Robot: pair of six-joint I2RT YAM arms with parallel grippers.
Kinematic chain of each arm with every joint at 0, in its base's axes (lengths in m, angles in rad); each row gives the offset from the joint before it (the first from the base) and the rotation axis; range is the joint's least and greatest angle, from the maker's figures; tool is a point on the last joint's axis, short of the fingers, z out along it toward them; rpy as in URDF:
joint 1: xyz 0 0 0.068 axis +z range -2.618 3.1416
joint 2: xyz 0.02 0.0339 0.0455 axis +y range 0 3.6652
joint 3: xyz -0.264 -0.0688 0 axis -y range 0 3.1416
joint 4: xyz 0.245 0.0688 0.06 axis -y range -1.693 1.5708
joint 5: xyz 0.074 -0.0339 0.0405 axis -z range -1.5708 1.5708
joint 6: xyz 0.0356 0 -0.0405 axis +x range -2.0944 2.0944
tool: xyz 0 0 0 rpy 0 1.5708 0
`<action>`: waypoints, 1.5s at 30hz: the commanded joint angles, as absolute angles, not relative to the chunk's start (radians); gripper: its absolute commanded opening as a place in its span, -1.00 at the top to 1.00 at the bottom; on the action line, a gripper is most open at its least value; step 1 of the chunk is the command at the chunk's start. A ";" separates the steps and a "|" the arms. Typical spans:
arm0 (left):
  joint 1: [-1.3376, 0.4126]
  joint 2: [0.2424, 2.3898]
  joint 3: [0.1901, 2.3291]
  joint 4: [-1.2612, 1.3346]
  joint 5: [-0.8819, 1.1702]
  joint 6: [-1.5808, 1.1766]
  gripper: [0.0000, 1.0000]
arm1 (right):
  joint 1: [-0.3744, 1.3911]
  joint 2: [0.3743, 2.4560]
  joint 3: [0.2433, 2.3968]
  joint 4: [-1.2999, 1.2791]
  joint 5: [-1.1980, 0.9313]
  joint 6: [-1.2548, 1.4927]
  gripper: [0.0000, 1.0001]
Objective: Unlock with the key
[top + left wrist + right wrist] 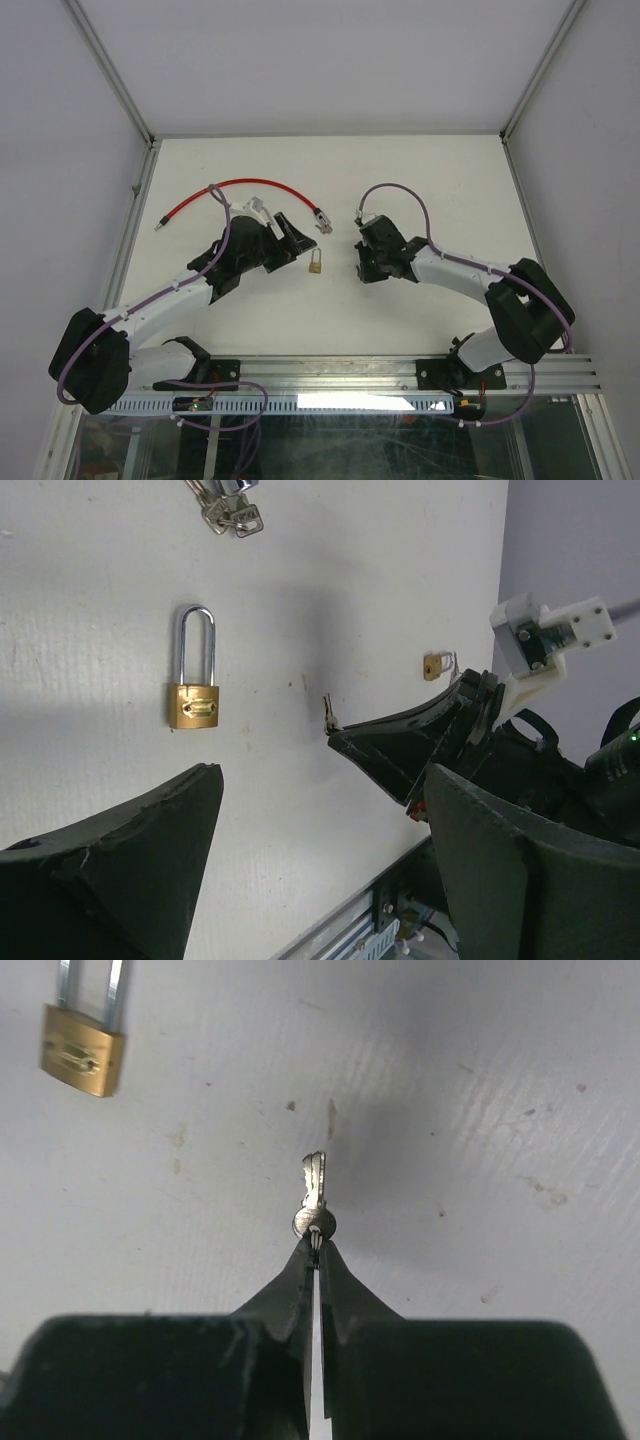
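Note:
A small brass padlock [315, 264] with a steel shackle lies flat on the white table, between the two grippers. In the left wrist view the padlock [195, 703] lies ahead and to the left of my left gripper [325, 780], which is open and holds nothing. My right gripper [316, 1243] is shut on the round head of a small silver key [314, 1192], whose blade points forward. The padlock [82, 1050] sits ahead and to the left of that key. The left wrist view also shows the right gripper [340, 738] holding the key [328, 713] just above the table.
A red cable [240, 186] curves across the table behind the left arm, ending near a bunch of keys [322, 222] just beyond the padlock. A small brass piece [437, 665] lies past the right gripper. A metal rail [330, 372] runs along the near edge.

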State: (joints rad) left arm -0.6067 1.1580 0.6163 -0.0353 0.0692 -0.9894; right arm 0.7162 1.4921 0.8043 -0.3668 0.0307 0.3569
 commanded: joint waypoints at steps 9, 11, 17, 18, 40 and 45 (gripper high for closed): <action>-0.594 1.222 0.597 0.203 0.255 -1.032 -0.40 | 0.783 1.303 0.710 0.047 -0.002 0.305 1.00; -0.595 1.237 0.597 0.232 0.265 -1.038 -0.34 | 0.799 1.279 0.689 0.108 0.002 0.306 1.00; -0.594 1.254 0.592 0.273 0.249 -1.050 -0.16 | 0.854 1.241 0.625 0.282 0.038 0.308 1.00; -0.595 1.256 0.593 0.279 0.249 -1.053 -0.12 | 0.861 1.235 0.613 0.311 0.044 0.312 1.00; -0.595 1.235 0.564 0.282 0.173 -1.108 0.68 | 0.949 1.278 0.604 0.496 0.082 0.310 1.00; -0.595 1.217 0.562 0.287 0.178 -1.104 0.71 | 0.959 1.295 0.606 0.506 0.102 0.315 1.00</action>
